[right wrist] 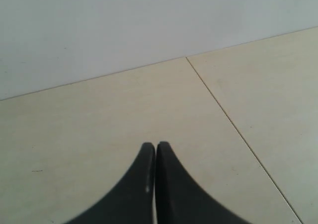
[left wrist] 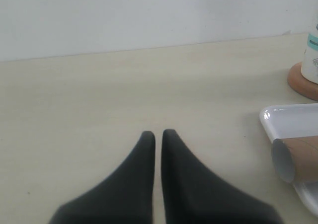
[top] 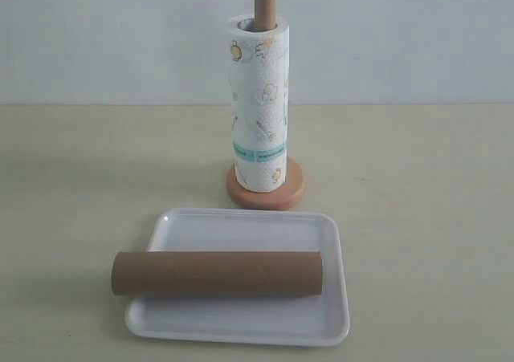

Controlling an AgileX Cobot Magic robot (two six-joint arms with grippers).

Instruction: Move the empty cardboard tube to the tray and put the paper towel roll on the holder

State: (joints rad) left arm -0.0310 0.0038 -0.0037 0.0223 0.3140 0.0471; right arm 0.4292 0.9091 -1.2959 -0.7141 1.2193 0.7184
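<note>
The brown cardboard tube (top: 217, 273) lies crosswise on the white tray (top: 257, 227), its left end overhanging the rim. Behind the tray, the paper towel roll (top: 259, 105) stands upright over the wooden holder (top: 266, 191), whose pole top (top: 264, 1) sticks out above it. The left wrist view shows the tube's open end (left wrist: 293, 158), a tray corner (left wrist: 283, 118) and the holder base (left wrist: 301, 81) off to one side of my left gripper (left wrist: 158, 133), which is shut on nothing. My right gripper (right wrist: 156, 144) is shut over bare table. Neither gripper appears in the exterior view.
The pale beige table (top: 88, 177) runs back to a plain light wall (top: 96, 33). A thin seam (right wrist: 228, 119) crosses the table surface in the right wrist view.
</note>
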